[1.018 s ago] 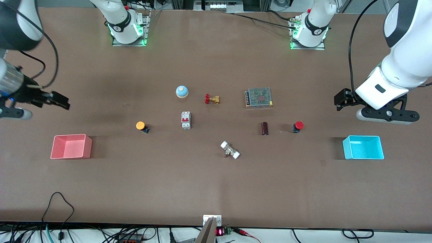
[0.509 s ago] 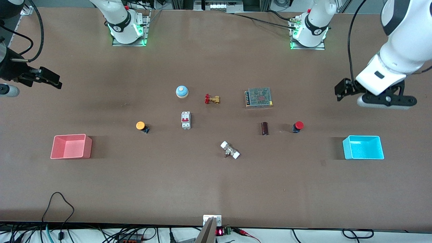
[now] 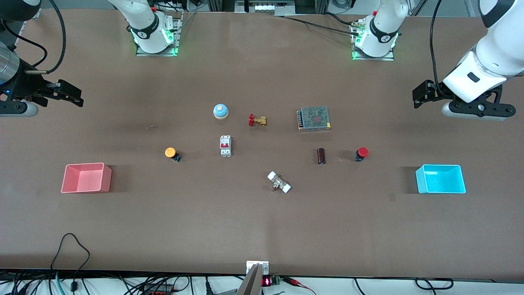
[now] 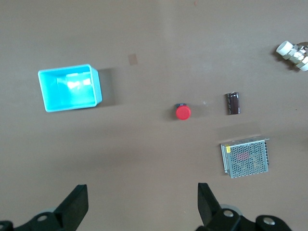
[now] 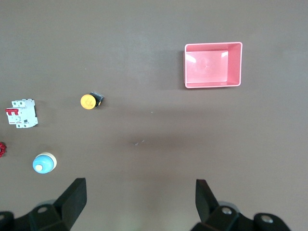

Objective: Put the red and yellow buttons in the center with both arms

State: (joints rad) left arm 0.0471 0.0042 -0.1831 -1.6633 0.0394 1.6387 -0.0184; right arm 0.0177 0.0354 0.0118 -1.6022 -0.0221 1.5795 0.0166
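Right gripper (image 3: 65, 93) hangs high over bare table (image 3: 262, 229) at the right arm's end, fingers (image 5: 72, 198) spread wide and holding nothing. The pink bin (image 3: 86, 177) sits toward that same end, nearer the front camera. The yellow button (image 3: 171, 153) stands on the table between the pink bin and the white circuit breaker (image 3: 225, 145), well apart from both, untouched. The blue-white bell (image 3: 220, 111) and the brass valve (image 3: 257, 120) lie farther from the front camera than the breaker. A white-capped fitting (image 3: 279, 182) lies nearer the camera, about mid-table. The mesh-covered power supply (image 3: 314, 118) sits farther from the camera than the dark cylinder (image 3: 321, 156). The red button (image 3: 361, 153) stands just beside that cylinder, toward the left arm's end, untouched. The blue bin (image 3: 440, 179) sits nearer that end. Left gripper (image 3: 423, 94) hangs over bare table there, fingers (image 4: 74, 206) released and empty.
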